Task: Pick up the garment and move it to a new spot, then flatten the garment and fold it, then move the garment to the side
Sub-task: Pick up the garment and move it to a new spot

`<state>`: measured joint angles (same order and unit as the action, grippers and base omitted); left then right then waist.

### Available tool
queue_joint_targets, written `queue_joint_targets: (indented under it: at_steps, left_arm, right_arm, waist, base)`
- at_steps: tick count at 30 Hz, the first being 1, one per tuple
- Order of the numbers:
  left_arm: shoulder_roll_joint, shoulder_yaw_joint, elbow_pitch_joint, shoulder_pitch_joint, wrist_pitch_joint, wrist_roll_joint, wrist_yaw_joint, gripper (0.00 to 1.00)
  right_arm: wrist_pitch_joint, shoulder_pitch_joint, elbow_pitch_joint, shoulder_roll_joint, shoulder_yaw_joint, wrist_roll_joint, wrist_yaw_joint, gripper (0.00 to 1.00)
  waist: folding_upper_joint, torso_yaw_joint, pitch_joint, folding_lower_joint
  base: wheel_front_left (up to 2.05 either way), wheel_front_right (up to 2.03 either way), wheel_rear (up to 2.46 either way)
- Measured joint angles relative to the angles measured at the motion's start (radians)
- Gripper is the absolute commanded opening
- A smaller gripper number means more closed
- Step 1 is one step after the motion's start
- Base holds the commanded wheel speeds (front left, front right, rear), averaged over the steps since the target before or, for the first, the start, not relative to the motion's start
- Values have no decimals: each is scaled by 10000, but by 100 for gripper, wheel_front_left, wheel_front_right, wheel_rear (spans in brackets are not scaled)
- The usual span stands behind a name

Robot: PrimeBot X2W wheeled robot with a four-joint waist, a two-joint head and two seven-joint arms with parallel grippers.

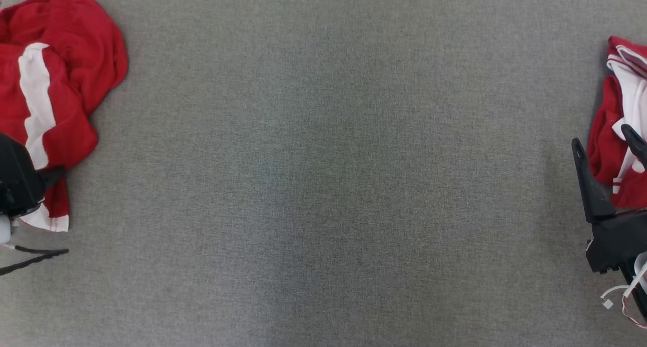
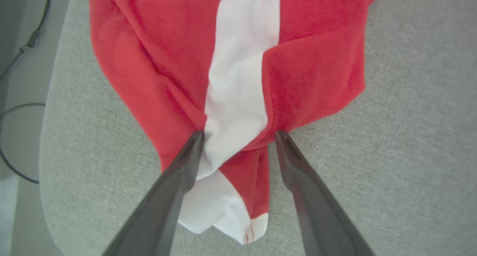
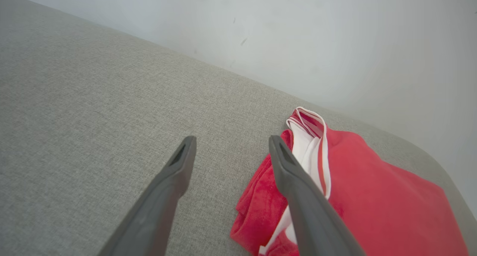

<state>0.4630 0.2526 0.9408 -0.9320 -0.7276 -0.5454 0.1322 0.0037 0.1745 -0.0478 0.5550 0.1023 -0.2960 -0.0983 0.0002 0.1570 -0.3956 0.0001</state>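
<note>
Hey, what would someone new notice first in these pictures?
A crumpled red garment with a white stripe lies at the far left of the grey surface, the open left gripper straddling that stripe. A second red-and-white garment sits at the far right, beside the open right gripper.

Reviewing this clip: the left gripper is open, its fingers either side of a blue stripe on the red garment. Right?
No, the stripe is white, not blue. The left wrist view shows it: the left gripper is open, its fingers either side of that stripe on the red garment.
</note>
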Motion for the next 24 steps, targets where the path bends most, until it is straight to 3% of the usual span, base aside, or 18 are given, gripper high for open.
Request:
queue_joint_targets:
  at_steps: [7,8,9,10,24]
  left_arm:
    - [-109,132,654,-313,-476,69,0,100]
    - [-142,140,732,-407,-479,69,0,73]
    - [-148,182,736,-460,-476,88,0,13]
    - [-148,228,748,-527,-462,113,0,0]
    - [-301,1645,-174,-1398,633,209,0,0]
  right_arm:
    - [176,12,-278,10,-48,0,-73,100]
    - [224,13,-276,27,-75,0,-73,100]
    - [240,11,-276,40,-92,0,-75,100]
    - [242,12,-276,48,-111,0,-75,100]
    - [132,456,472,-472,163,-44,-77,100]
  waist:
    - [0,-68,-406,-1]
    - [-1,-69,-442,-1]
    - [0,-65,-468,-1]
    - [0,-55,-484,0]
    - [-1,-32,245,-1]
  base:
    - [0,0,0]
    - [0,0,0]
    - [0,0,0]
    - [0,0,0]
    - [0,0,0]
